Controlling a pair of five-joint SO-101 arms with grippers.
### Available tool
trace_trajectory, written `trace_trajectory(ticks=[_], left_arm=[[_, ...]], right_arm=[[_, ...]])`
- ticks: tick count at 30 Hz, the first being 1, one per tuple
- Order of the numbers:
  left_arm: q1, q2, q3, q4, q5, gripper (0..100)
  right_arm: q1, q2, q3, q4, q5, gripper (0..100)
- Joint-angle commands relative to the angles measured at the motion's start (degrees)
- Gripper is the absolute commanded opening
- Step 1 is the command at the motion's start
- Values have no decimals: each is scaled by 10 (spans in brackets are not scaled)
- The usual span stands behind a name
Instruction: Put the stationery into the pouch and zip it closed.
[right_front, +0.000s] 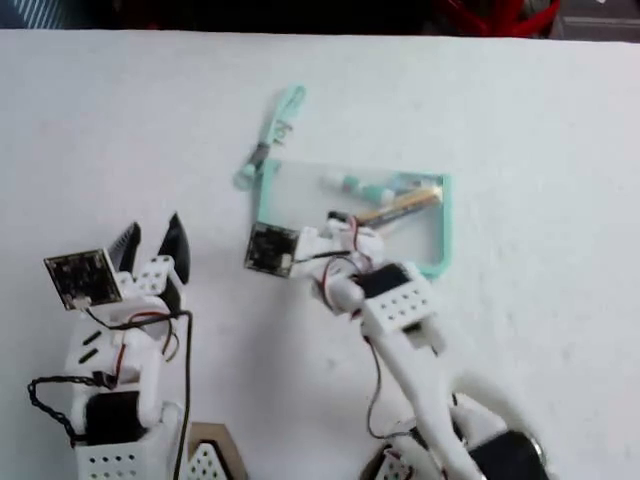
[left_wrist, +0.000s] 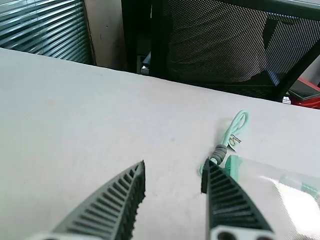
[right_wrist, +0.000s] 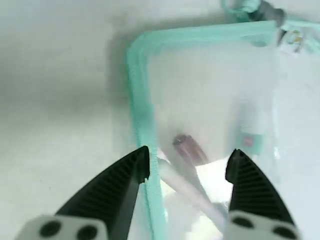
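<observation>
A clear pouch with mint trim (right_front: 445, 215) lies flat at the table's middle, its mint strap (right_front: 272, 128) trailing toward the far side. Inside it lie a yellow and dark pen (right_front: 402, 207) and a white and mint pen (right_front: 358, 184). My right gripper (right_front: 345, 222) hovers open over the pouch's near left part; in the right wrist view its fingers (right_wrist: 192, 167) straddle the mint edge (right_wrist: 142, 120) and a pen tip (right_wrist: 186, 148) under the plastic. My left gripper (right_front: 153, 228) stands open to the left of the pouch, holding nothing; the left wrist view (left_wrist: 174, 167) shows the strap (left_wrist: 232, 134) just beyond.
White tabletop (right_front: 520, 110) stretches on all sides of the pouch. Beyond the far table edge stand a dark mesh chair (left_wrist: 225, 45) and window blinds (left_wrist: 40, 27).
</observation>
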Motion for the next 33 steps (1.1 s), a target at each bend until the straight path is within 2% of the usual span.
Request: trace_trajectory(ticks=[1, 4, 5, 7, 11, 14, 16, 21, 27, 33], left_arm=[[7, -3, -2, -13, 2, 191], [9, -3, -2, -13, 2, 191], [9, -3, -2, -13, 1, 191], [15, -3, -2, -13, -25, 190], [87, -3, 18, -15, -94, 188], [145, -3, 35, -12, -153, 186], [163, -3, 41, -12, -171, 155], [164, -3, 41, -12, -176, 107], [167, -3, 40, -14, -176, 60], [167, -3, 40, -17, -176, 48]], right_arm=[[45, -148, -7, 32, -4, 191], [115, -223, -5, 19, -16, 29], [145, -233, -6, 5, -40, 5], [203, -229, -6, -33, -126, 56], [305, -166, -11, -129, -344, 16], [346, -75, -34, -153, -478, 27], [360, 6, -71, -155, -533, 30], [388, 237, -210, -129, -547, 31], [399, 429, -427, 47, -548, 31], [362, 538, -565, 174, -542, 26]])
